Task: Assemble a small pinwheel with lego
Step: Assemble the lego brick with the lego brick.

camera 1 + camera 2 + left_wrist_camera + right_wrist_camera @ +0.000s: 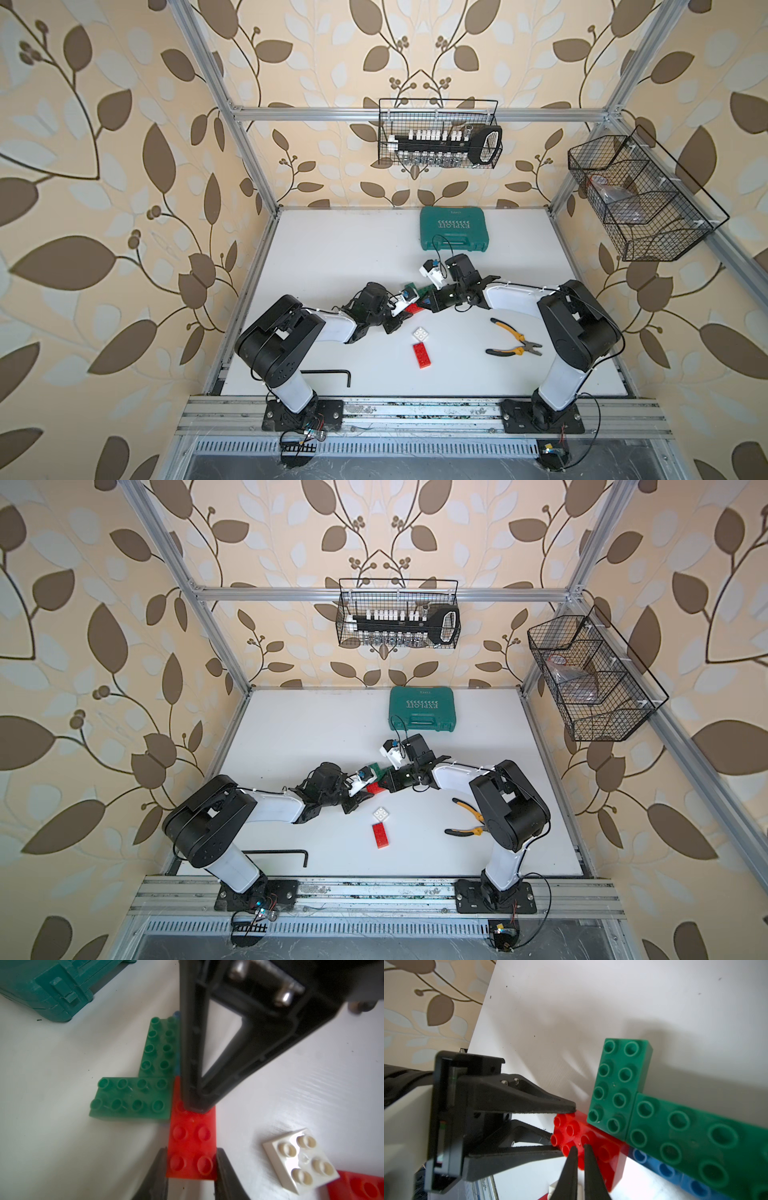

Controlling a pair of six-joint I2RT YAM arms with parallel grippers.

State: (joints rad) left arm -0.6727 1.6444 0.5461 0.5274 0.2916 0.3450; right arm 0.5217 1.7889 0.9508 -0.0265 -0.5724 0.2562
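The partial pinwheel lies mid-table: two green bricks (133, 1099) (618, 1086) form an L on top of a blue brick (664, 1169). A red brick (192, 1142) (413, 308) lies against the green ones. My left gripper (191, 1159) (564, 1129) is shut on that red brick's end, one finger on each long side. My right gripper (580, 1148) is shut with nothing between its fingers, and its tips press down on the red brick's studs. A white square brick (420, 333) (301, 1159) and a second red brick (422, 354) (381, 835) lie loose nearer the front.
A teal tool case (453, 230) sits at the back of the table. Yellow-handled pliers (515, 343) lie to the right beside the right arm. A black hex key (332, 372) lies at the front left. Wire baskets (440, 133) hang on the frame.
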